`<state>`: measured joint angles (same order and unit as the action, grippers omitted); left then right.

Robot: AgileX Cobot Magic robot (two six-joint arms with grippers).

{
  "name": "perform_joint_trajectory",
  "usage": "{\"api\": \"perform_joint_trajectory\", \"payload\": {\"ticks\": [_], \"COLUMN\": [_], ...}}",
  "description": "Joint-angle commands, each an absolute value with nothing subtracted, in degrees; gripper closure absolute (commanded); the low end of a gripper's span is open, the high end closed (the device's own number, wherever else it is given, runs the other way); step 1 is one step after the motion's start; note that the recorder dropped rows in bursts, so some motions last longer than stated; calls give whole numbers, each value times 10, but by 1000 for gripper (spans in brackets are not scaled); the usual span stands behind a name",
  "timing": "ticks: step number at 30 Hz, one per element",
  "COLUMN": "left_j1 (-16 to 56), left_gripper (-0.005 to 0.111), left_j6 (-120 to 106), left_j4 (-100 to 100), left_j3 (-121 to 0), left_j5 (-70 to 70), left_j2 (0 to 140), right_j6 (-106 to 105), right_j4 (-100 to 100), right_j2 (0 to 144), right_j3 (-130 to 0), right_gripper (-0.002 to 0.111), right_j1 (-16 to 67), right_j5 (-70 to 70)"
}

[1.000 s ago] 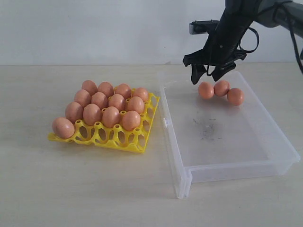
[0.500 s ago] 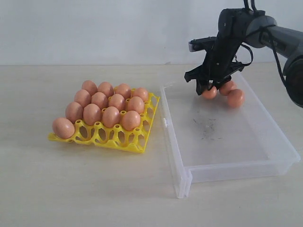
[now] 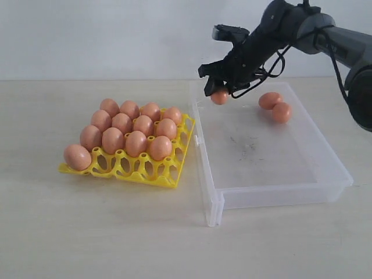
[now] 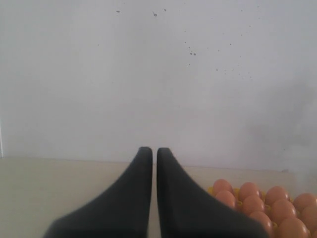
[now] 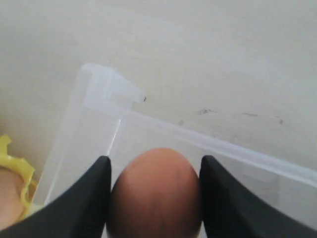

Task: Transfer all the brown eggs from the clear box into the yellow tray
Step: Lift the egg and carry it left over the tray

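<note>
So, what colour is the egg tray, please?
The tray is bright yellow, clearest in the exterior view.

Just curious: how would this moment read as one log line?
right gripper: shut on brown egg, above clear box | left gripper: shut | two eggs in box | yellow tray: thirteen eggs

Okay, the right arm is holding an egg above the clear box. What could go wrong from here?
1. The right gripper pinches the brown egg only by its sides, so it might slip during the carry over the wall of the clear box.
2. The free cups of the yellow tray all lie in its front row. Reaching past the seated eggs risks knocking them.
</note>
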<state>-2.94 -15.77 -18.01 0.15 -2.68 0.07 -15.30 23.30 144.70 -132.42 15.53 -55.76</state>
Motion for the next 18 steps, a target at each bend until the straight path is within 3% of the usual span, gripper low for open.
{"api": "perform_joint_trajectory", "payload": {"ticks": [1, 4, 8, 10, 13, 18], "left_j1": [-27, -27, -27, -27, -27, -27], "left_gripper": [103, 103, 103, 103, 103, 103], "left_j6": [-160, -160, -160, -160, -160, -160], "left_j4": [-183, -183, -183, -183, -183, -183], "left_j3": [0, 0, 0, 0, 0, 0], "left_j5": [-30, -30, -30, -30, -30, -30], "left_j2": [0, 0, 0, 0, 0, 0], "right_j6": [-151, -114, -34, 21, 96, 262], "right_j4": [106, 78, -131, -231, -278, -276], "right_j2": [1399, 1380, 1373, 1353, 1332, 1270], "right_j3": [-1326, -1326, -1314, -1250, -1172, -963], "right_gripper": [108, 108, 108, 108, 108, 108], "right_j1": [198, 214, 245, 274, 296, 291], "right_j5": [-625, -653, -700, -700, -584, -206]}}
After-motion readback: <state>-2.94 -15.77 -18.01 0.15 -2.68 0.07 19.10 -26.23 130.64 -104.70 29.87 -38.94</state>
